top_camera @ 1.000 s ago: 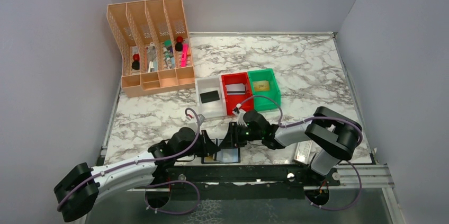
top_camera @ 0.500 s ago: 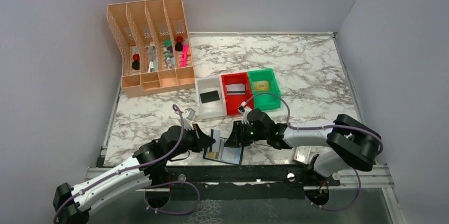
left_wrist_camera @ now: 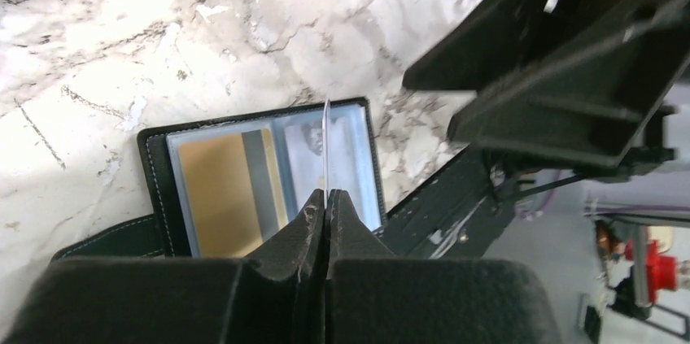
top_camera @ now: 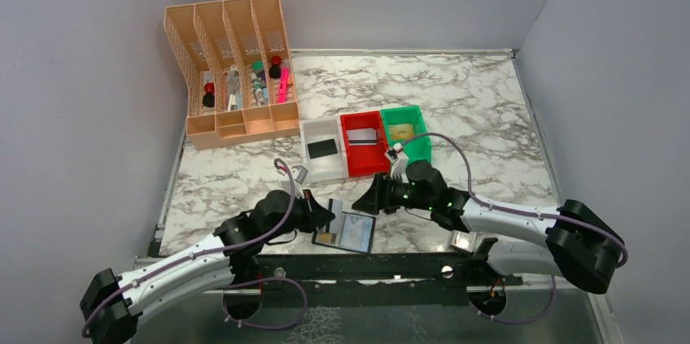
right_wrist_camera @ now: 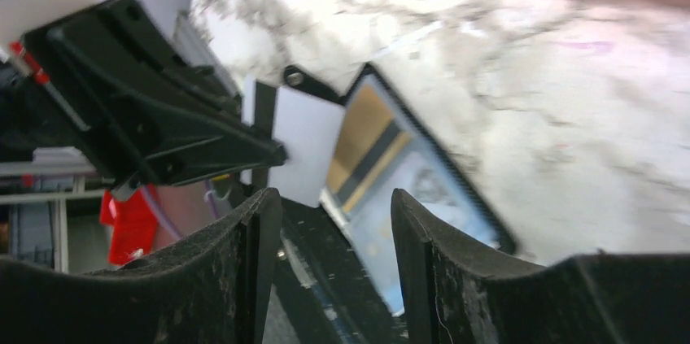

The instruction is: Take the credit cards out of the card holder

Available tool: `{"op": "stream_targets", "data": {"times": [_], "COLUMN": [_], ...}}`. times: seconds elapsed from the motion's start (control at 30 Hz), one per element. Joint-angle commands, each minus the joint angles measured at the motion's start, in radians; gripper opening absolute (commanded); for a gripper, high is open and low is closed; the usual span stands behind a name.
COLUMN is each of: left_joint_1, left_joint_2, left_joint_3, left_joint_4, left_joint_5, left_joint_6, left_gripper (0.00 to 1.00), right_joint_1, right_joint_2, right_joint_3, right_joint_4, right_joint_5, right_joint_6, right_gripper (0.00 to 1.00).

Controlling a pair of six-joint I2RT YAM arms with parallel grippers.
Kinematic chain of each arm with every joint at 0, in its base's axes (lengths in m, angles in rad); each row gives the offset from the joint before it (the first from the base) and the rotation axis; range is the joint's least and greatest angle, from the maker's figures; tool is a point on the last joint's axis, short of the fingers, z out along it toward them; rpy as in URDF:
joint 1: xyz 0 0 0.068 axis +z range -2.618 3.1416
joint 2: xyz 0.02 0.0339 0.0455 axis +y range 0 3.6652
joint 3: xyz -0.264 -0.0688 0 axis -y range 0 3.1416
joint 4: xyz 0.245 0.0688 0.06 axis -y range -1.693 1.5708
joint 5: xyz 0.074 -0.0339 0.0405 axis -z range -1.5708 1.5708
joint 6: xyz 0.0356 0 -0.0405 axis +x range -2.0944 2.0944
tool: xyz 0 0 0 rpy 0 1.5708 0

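At the near edge of the table (top_camera: pixel 488 116) lies the open card holder (left_wrist_camera: pixel 268 173), a gold card (left_wrist_camera: pixel 216 193) in its pocket. The left gripper (left_wrist_camera: pixel 326 202) pinches a white card (left_wrist_camera: pixel 326 145), likely light, stiff and slippery, best gripped by an edge. The right gripper (right_wrist_camera: pixel 338 206), fingers apart and empty, crowds close; a red bin (top_camera: pixel 364 167) stands beyond.

Black-edged card holder (top_camera: pixel 351 232), white card (right_wrist_camera: pixel 305 145), marbled table (top_camera: pixel 472 92)

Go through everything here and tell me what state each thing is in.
Card holder: open, lying flat.
White card: held over the holder.
Gold card: in its pocket.
Left gripper: shut on the white card.
Right gripper: open, empty.
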Motion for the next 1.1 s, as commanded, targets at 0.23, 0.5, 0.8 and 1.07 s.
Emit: {"op": "stream_targets", "data": {"times": [0.23,0.5,0.8,1.07], "left_joint_1": [0.232,0.237,0.237,0.237], "left_joint_2": [0.22,0.112,0.066,0.073], "left_joint_3": [-0.017,-0.09,-0.109,-0.14], "left_joint_4": [0.502,0.592,0.62,0.636], "left_joint_5": [0.406,0.447,0.47,0.46], "left_joint_6": [0.03,-0.044,-0.096,-0.115], "left_gripper": [0.0,0.0,0.0,0.0], "right_joint_1": [-0.202,-0.202,-0.201,-0.195], "right_joint_2": [-0.13,-0.093,0.104,0.234], "right_joint_3": [-0.127,-0.178,-0.157,-0.131], "right_joint_4": [0.161,0.382,0.66,0.821], "right_joint_5": [-0.197,-0.332,-0.483,-0.532], "right_joint_6": [0.02,0.11,0.187,0.249], "right_gripper": [0.6,0.65,0.64,0.58]}}
